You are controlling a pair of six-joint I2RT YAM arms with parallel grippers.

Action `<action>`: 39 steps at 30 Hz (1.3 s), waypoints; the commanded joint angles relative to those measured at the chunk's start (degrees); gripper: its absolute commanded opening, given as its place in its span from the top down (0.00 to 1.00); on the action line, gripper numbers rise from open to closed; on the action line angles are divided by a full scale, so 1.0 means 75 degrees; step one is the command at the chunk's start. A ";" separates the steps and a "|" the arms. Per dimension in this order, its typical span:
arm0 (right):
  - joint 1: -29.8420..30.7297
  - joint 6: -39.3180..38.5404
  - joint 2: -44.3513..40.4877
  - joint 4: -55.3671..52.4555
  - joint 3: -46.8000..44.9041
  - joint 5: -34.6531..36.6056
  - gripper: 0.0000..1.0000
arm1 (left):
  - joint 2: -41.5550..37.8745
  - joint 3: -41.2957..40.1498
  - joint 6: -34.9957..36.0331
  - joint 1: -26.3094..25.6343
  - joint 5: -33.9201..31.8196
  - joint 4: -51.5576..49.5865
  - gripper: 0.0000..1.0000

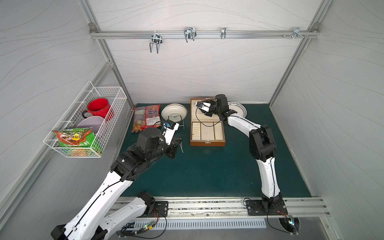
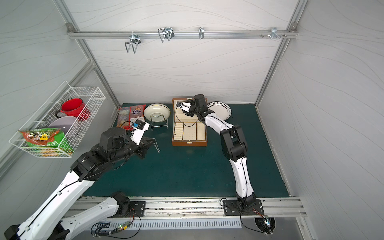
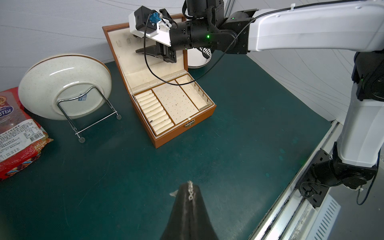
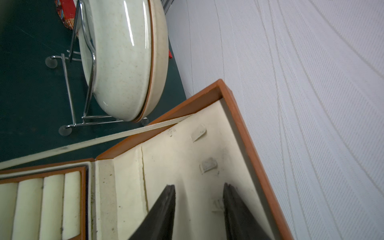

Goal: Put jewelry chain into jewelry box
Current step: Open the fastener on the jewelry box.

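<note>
Dangling from the L gripper [image 3: 188, 187], the chain [image 3: 190, 192] is pinched at the very tips of jaws pressed fully together. A few silver links show there in the L wrist view. In both top views a short length hangs below the tips, over the green mat [image 1: 207, 172]; can't tell whether its end touches the mat.

The box [image 1: 207, 143] sits open on the mat well ahead of the L jaws and apart from them. Its lid [image 4: 176, 158] stands upright at the back. Its cream tray shows ring rolls, a dotted pad in the middle and a slotted section.

The R gripper [image 4: 199, 195] is up by the lid, jaws partway apart and gripping nothing. Its tips are near the lid's lining, w/ a small lid hook [image 4: 218, 204] just beside one finger. Can't tell whether the tips touch the lining.

A speckled bowl [image 1: 174, 112] leans on a wire stand [image 1: 176, 122] beside the box, on the side nearer the L jaws. A snack packet [image 1: 146, 118] lies just past the bowl. A dotted plate [image 1: 239, 109] shows behind the R arm. A wire basket [image 1: 87, 124] on the side wall holds a red mug [image 1: 98, 107], among other items.
</note>
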 commanded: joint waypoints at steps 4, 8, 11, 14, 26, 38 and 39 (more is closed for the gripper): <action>-0.0057 -0.0005 0.0208 -0.0130 0.0077 -0.0182 0.53 | -0.0081 0.0175 0.0022 -0.0026 0.0077 0.0119 1.00; -0.0047 0.0022 0.0180 -0.0195 0.0019 -0.0236 0.60 | -0.0092 0.0149 0.0002 -0.0025 0.0099 0.0145 1.00; -0.0034 0.0036 0.0156 -0.0183 -0.0038 -0.0257 0.64 | -0.0093 0.0146 0.0002 -0.0016 0.0097 0.0160 1.00; -0.0025 0.0038 0.0159 -0.0187 -0.0076 -0.0303 0.69 | -0.0093 0.0132 -0.0009 -0.0027 0.0098 0.0160 1.00; -0.0001 0.0007 0.0086 -0.0151 -0.0205 -0.0312 0.75 | -0.0090 0.0104 -0.0030 -0.0019 0.0107 0.0177 1.00; 0.0013 0.0364 -0.0188 0.0134 -0.0447 -0.0234 0.66 | -0.0097 0.0154 -0.0007 -0.0017 0.0101 0.0182 1.00; 0.0011 0.0468 -0.0302 0.0195 -0.0482 -0.0236 0.64 | -0.0093 0.0173 -0.0010 -0.0016 0.0111 0.0181 1.00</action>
